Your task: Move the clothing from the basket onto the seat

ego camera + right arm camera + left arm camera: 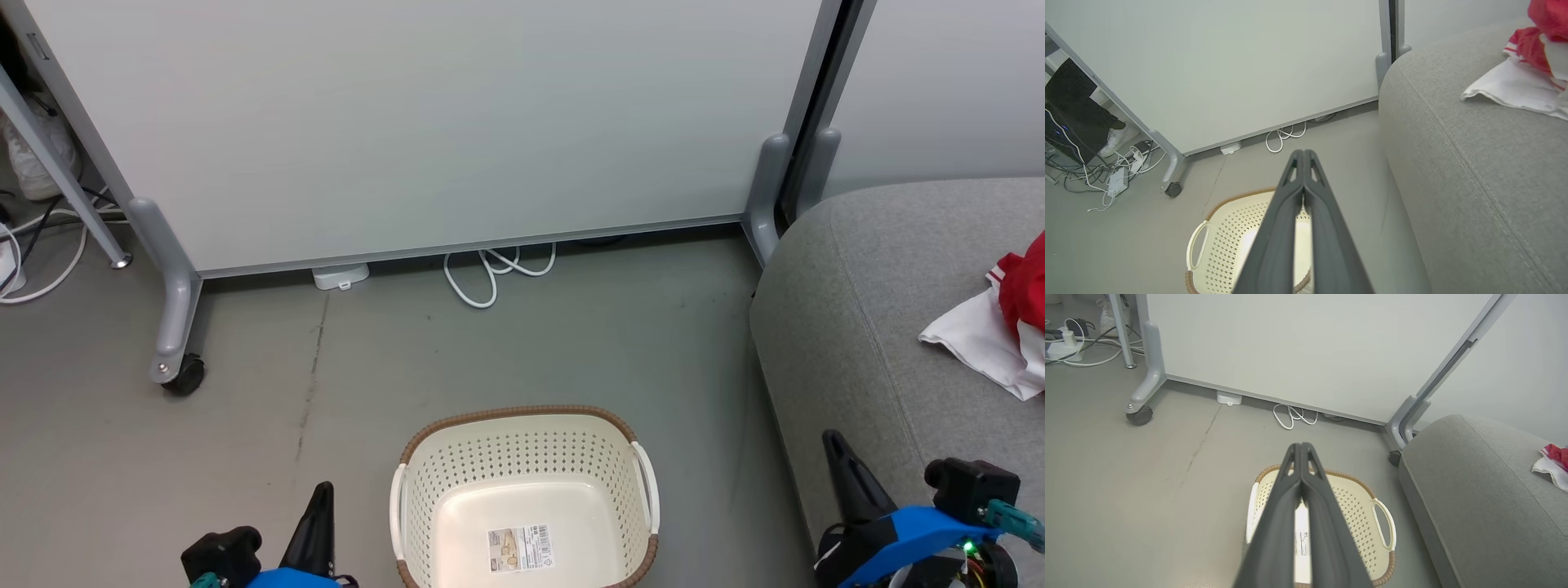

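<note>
The cream basket (522,457) with a brown rim stands on the floor, holding nothing but a label sticker (519,548) on its bottom. It also appears as the basket (1359,506) below my left fingers and the basket (1224,237) below my right ones. Red and white clothing (1008,327) lies on the grey seat (857,327) at the right; the same clothing (1519,77) and clothing (1551,463) rest on the cushion. My left gripper (324,490) is shut at the lower left, its tips (1301,446) pressed together. My right gripper (833,441) is shut over the seat's front edge, tips (1301,152) together.
A white partition panel (424,122) on grey wheeled feet (181,376) stands behind the basket. A white cable loop (490,273) lies under it. More cables and a power strip (1118,181) lie at the far left, beside a person's white shoe (1118,139).
</note>
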### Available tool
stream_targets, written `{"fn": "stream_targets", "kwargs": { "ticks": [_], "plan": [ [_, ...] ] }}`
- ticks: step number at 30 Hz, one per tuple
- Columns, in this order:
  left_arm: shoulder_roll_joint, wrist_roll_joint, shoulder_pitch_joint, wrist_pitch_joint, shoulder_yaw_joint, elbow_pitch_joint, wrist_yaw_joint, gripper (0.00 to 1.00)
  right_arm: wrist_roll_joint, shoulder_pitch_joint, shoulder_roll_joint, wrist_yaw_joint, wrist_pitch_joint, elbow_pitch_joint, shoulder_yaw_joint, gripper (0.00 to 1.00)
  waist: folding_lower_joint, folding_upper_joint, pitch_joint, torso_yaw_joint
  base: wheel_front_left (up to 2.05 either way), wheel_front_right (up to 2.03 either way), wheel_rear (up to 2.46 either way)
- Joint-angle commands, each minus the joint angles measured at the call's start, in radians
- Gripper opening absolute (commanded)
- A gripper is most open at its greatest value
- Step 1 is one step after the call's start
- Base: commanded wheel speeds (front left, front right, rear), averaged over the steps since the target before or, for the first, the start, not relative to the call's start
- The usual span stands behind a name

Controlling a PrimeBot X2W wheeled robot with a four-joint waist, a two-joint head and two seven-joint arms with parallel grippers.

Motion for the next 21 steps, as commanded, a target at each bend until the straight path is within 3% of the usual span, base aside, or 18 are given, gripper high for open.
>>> {"fn": "stream_targets", "kwargs": {
  "ticks": [1,21],
  "plan": [
    [0.000,-0.044,-0.025,0.011,0.017,-0.027,0.000,0.00,0.051,-0.018,-0.001,0.000,0.005,-0.017,-0.004,0.00,-0.0001,-0.0001,0.000,-0.001,0.00,0.00,0.00],
    [-0.009,-0.331,-0.041,0.097,0.085,-0.095,-0.001,0.00,0.373,-0.035,0.001,0.000,0.036,-0.023,-0.015,0.00,-0.0001,-0.0001,0.000,-0.005,0.00,0.00,0.00]
  ]
}}
